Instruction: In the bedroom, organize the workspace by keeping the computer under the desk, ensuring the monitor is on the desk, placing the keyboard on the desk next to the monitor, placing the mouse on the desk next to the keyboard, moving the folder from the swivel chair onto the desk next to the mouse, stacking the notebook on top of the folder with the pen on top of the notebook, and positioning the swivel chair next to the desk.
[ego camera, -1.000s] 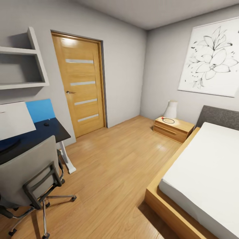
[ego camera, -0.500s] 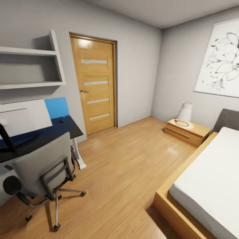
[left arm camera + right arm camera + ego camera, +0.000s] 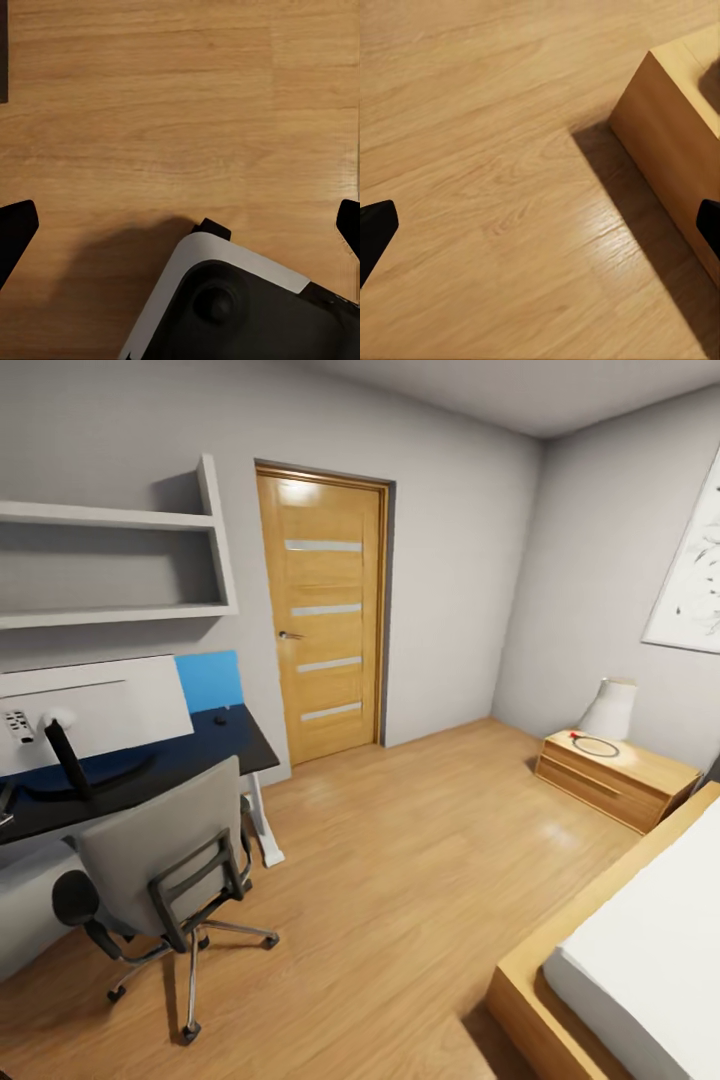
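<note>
While the robot is on its way, the desk (image 3: 215, 745) is seen ahead to the left, its long axis along the wall, nearer the left arm. The swivel chair (image 3: 160, 855) stands just before this surface, backrest toward the robot. The mouse (image 3: 220, 718) lies at its door-side end. Both end effectors (image 3: 180, 225) (image 3: 540, 232) are spread wide over the floor (image 3: 400, 860), holding nothing.

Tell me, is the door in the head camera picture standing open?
No, the wooden door sits shut flat in its frame, with no gap showing beside it.
</note>
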Motion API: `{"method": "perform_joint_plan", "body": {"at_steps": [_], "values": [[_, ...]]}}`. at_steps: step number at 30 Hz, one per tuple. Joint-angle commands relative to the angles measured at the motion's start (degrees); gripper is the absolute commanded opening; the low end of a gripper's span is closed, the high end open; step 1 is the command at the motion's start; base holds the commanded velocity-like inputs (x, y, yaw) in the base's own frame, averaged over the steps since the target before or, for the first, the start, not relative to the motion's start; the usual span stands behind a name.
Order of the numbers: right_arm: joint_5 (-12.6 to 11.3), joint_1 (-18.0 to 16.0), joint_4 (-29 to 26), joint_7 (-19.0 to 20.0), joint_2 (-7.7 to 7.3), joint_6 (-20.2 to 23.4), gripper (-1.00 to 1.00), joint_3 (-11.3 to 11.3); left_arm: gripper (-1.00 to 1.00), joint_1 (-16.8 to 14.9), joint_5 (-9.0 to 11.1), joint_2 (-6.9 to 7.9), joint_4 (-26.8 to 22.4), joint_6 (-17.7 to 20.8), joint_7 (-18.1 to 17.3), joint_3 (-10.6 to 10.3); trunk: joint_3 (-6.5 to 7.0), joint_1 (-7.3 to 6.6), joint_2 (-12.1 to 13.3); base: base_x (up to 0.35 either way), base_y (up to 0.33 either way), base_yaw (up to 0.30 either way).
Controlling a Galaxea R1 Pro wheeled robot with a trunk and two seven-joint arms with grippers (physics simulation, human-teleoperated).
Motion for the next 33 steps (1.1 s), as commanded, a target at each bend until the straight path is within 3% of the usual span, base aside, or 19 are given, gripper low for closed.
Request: {"method": "perform_joint_plan", "body": {"at_steps": [1, 15, 33], "values": [[0.59, -0.03, 0.04, -0.39, 0.02, -0.09, 1.00, -0.18, 1.00, -0.05, -0.23, 0.00, 0.05, -0.18, -0.08, 0.44, -0.07, 0.02, -0.05, 0.106, -0.101, 0.132], [0.63, -0.03, 0.03, -0.42, -0.07, -0.08, 1.00, -0.10, 1.00, -0.05, -0.23, 0.00, 0.03, -0.63, -0.08, -0.57, -0.07, 0.02, -0.05, 0.136, -0.108, 0.064], [0.58, -0.03, -0.01, -0.45, -0.07, -0.08, 1.00, -0.10, 1.00, -0.05, -0.23, 0.03, 0.06, -0.63, -0.08, -1.77, -0.07, 0.02, -0.05, 0.050, -0.051, 0.232]]}}
